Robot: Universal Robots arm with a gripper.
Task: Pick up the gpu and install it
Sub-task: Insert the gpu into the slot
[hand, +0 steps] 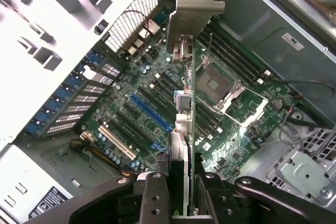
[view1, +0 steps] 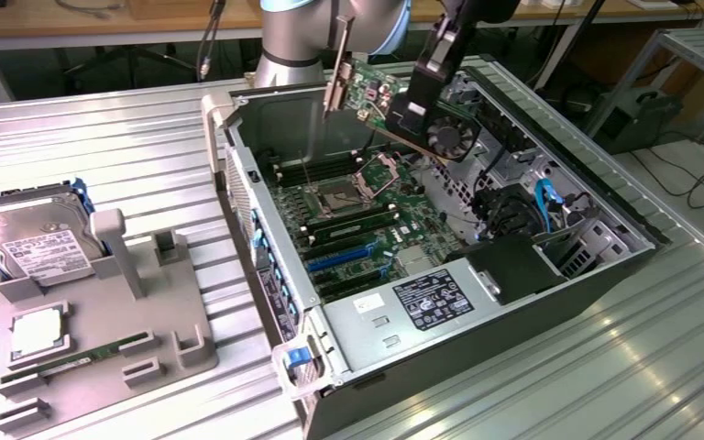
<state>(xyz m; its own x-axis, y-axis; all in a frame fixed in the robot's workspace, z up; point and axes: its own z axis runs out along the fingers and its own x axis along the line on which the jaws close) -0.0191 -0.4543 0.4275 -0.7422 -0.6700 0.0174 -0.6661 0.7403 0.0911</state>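
While held aloft, card position: flat green gpu card with round black fan and silver bracket (view1: 377, 97), tilted over the green motherboard (view1: 365, 218) inside the open grey case (view1: 267, 115).
Black gripper (view1: 416, 108): jaws pinching card edge.
Slot contact: apparently none.

Gpu (view1: 383, 99): green circuit board with a lacquered sheen, black plastic fan, smooth bare bright metal bracket (hand: 193, 6). Gripper (hand: 182, 190) fingers (hand: 155, 195) matt black, faintly grainy; computer case (view1: 285, 119) dull grey sheet metal. Table (view1: 120, 147) ribbed metal with satin glare; fixture tray (view1: 144, 330) matt grey plastic; hard drive (view1: 28, 234) silver metal, white paper label.
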